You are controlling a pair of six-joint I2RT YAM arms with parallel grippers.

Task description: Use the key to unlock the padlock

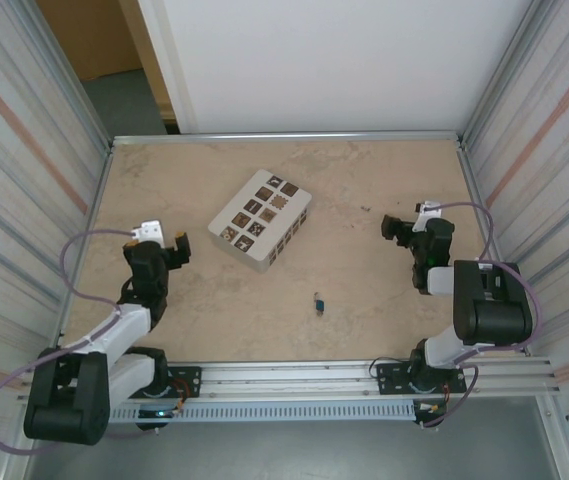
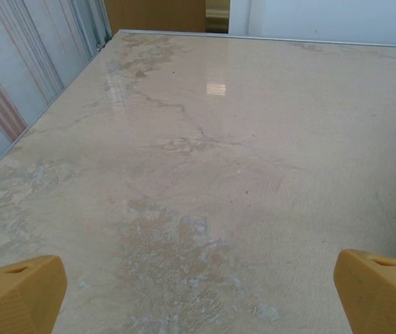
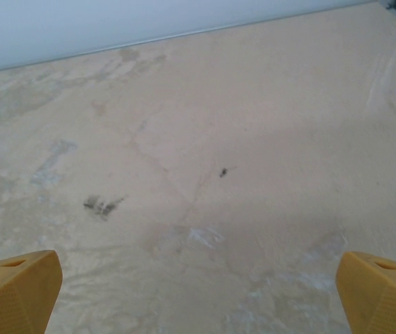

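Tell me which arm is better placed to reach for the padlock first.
Right, probably. The right gripper hangs open nearer the padlock than the left gripper, which is also open, and nothing stands between them. The margin is small.

Left arm (image 1: 124,325): on left side, bent, rising from near edge. Left tool (image 1: 167,243): faces far side, tipped down a bit, holds nothing. Its yellow fingers (image 2: 17,296) spread wide apart.

Right arm (image 1: 464,300): on right side, bent, folded close to its base. Right tool (image 1: 409,222): faces far side, holds nothing. Its yellow fingers (image 3: 378,289) spread wide too.

Two tools well apart.
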